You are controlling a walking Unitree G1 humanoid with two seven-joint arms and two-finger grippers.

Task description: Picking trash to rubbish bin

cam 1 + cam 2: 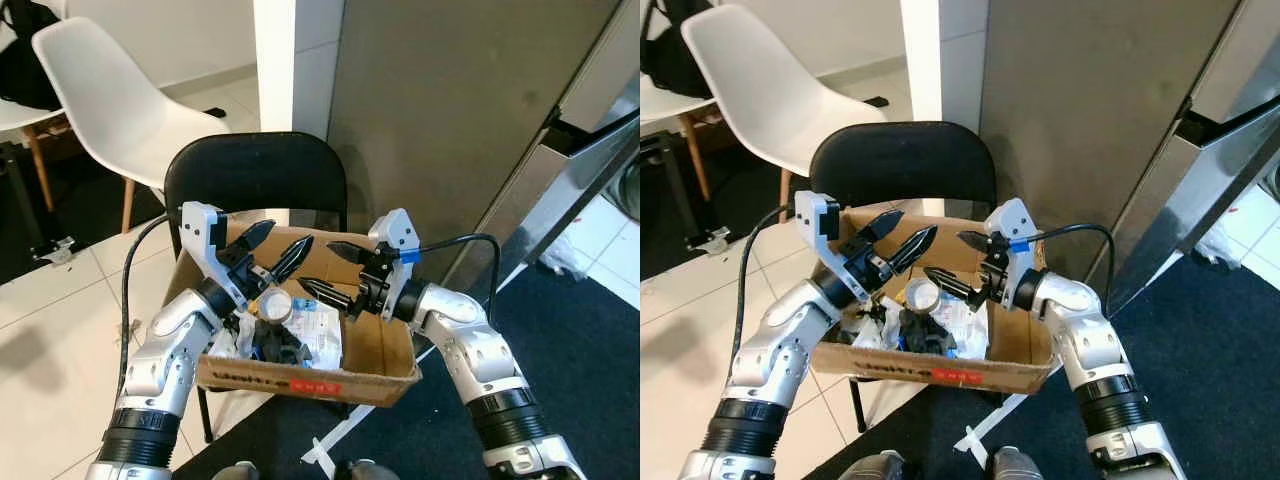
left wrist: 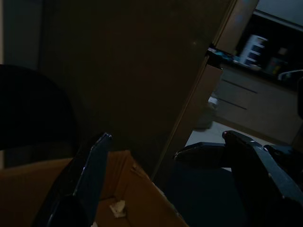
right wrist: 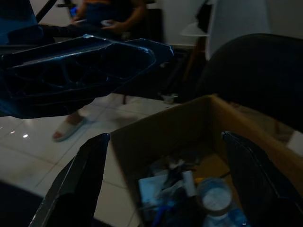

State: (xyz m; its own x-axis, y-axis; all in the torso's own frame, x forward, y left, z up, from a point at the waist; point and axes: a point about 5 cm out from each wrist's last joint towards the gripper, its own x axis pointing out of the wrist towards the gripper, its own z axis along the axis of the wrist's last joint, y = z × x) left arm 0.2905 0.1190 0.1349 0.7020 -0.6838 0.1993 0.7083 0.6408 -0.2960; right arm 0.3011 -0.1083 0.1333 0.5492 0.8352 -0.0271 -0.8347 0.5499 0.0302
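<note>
A cardboard box (image 1: 382, 352) stands on the seat of a black chair (image 1: 256, 171) and serves as the bin. Inside it lie crumpled white wrappers (image 1: 318, 330), a clear cup with a round lid (image 1: 276, 303) and dark scraps (image 1: 276, 346). My left gripper (image 1: 278, 246) hovers open above the box's left half, holding nothing. Facing it from the right, my right gripper (image 1: 321, 268) is also open and bare over the box. In the right wrist view the box (image 3: 156, 137) and its trash (image 3: 180, 189) lie below the fingers (image 3: 78, 184).
A white chair (image 1: 110, 95) stands at the back left on pale tiles. A grey cabinet panel (image 1: 460, 110) rises right behind the black chair. Dark carpet (image 1: 590, 360) covers the floor to the right. A person (image 3: 111, 14) sits far off in the right wrist view.
</note>
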